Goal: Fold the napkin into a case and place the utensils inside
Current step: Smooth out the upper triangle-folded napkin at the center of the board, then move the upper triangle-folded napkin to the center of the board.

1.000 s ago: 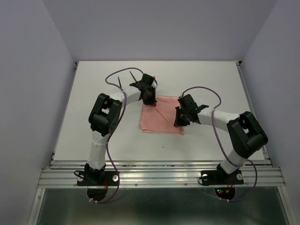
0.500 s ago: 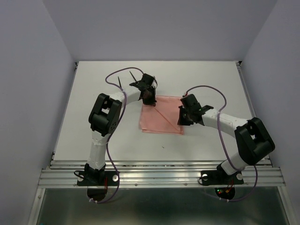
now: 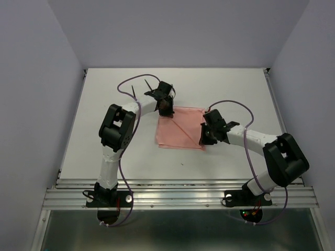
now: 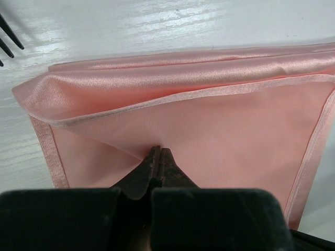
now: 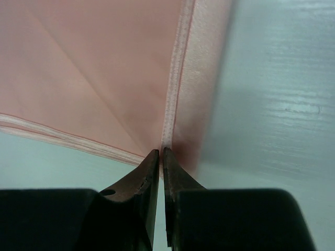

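The pink napkin (image 3: 180,128) lies flat on the table, folded, with a diagonal crease. My left gripper (image 3: 165,109) is at its far left corner, jaws shut and pinching the cloth (image 4: 220,125) at the tips (image 4: 158,150). My right gripper (image 3: 205,137) is at the near right corner, jaws closed on the napkin's hemmed right edge (image 5: 175,78) at the tips (image 5: 160,151). Two slim black utensils (image 3: 136,93) lie on the table beyond the left arm. Fork tines (image 4: 8,42) show at the left wrist view's upper left.
Purple cables (image 3: 128,83) loop over both arms. The white table (image 3: 230,83) ends at a metal rail (image 3: 178,183) in front and at grey walls on the other sides.
My right gripper has moved nearer and a little right along the napkin's right edge to its near corner, and its elbow has swung right. The left gripper and the napkin have stayed put.
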Robot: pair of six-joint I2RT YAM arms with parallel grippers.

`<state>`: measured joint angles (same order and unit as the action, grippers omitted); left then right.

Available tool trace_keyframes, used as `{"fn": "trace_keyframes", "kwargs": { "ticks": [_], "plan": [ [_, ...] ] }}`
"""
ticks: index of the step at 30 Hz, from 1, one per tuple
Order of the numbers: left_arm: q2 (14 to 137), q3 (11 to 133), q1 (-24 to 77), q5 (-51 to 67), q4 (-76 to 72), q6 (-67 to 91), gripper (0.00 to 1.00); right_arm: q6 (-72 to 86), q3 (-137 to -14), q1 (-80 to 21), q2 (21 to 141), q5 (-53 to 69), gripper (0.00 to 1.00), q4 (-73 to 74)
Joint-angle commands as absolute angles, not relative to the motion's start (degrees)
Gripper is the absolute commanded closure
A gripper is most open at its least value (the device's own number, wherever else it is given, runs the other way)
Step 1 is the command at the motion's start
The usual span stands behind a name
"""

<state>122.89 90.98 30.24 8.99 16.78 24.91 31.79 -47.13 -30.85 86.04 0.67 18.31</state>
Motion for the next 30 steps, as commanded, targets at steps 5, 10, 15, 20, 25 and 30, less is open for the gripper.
{"fn": "trace_keyframes", "kwargs": {
  "ticks": [5, 10, 15, 20, 25, 30],
  "plan": [
    [121.38, 94.48, 29.97, 8.96, 18.02, 23.99, 1.00, 32.43, -46.49, -31.29, 86.40, -4.39, 0.87, 18.54],
    [119.01, 95.36, 30.41, 8.70, 18.72, 23.99, 1.00, 33.05, -48.34, -31.29, 81.04, -7.11, 0.84, 18.81],
    [116.11, 96.33, 30.76, 7.65, 19.51, 24.17, 1.00, 32.26, -49.57, -30.51, 79.98, -10.37, 0.73, 19.07],
    [112.94, 95.80, 30.76, 5.55, 20.74, 24.52, 0.98, 32.43, -48.52, -28.83, 84.19, -11.77, 0.74, 18.90],
    [109.60, 93.52, 30.76, 3.17, 21.09, 24.43, 0.96, 32.70, -47.37, -28.83, 87.36, -12.75, 0.75, 18.28],
    [107.76, 92.02, 30.67, 0.97, 21.80, 24.61, 0.88, 31.99, -45.45, -28.83, 88.77, -10.47, 0.78, 16.53]
  ]
}}
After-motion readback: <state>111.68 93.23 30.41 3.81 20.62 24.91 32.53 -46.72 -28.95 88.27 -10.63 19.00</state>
